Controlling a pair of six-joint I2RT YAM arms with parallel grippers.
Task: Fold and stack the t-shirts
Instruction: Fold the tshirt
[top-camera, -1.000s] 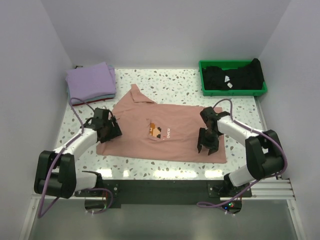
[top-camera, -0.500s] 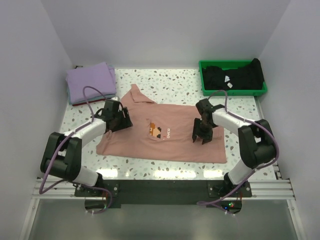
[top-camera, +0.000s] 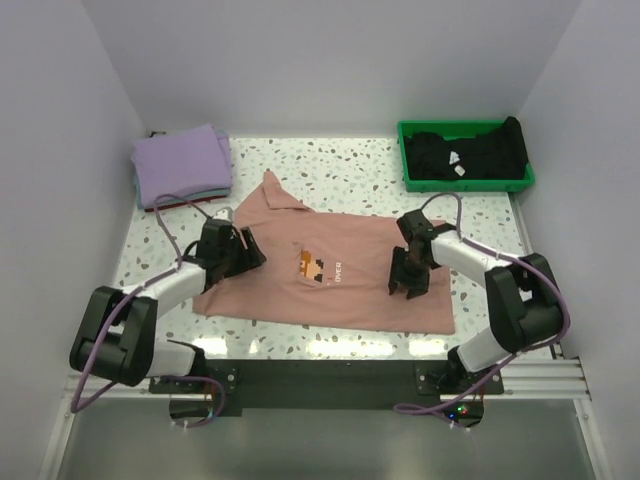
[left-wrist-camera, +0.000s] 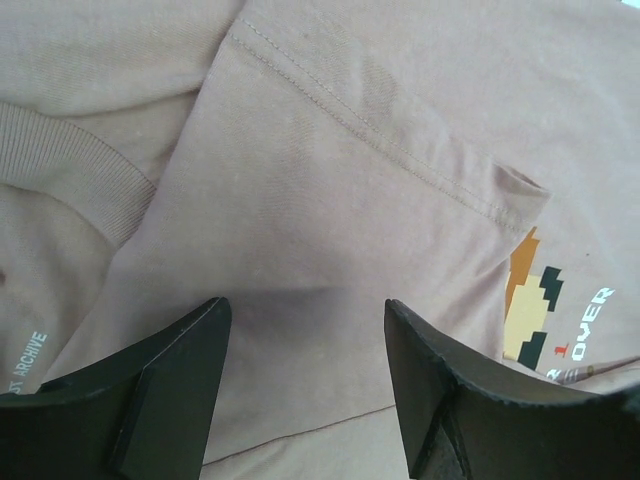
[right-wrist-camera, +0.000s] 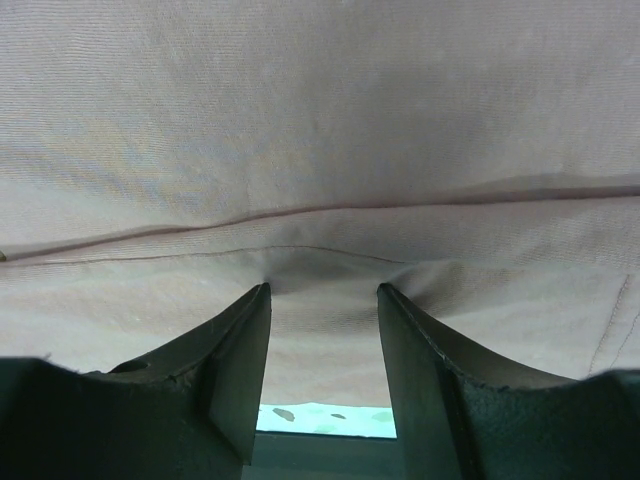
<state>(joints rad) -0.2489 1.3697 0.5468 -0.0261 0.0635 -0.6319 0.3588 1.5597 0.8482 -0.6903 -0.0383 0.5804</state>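
left claw (left-wrist-camera: 303, 312) and right claw (right-wrist-camera: 323, 296) gape over the smooth hemmed salmon-pink t-shirt (top-camera: 352, 298).

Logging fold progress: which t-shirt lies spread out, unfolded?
The salmon-pink t-shirt mid-table; lavender one is folded back-left, black one bunched in the green tray.

Bright, even overhead light; the bench (top-camera: 352, 166) glares white along its near edge. Soft shadow lies between the left fingers (left-wrist-camera: 160, 392) and between the right fingers (right-wrist-camera: 236, 372), all dark and slightly blurred.
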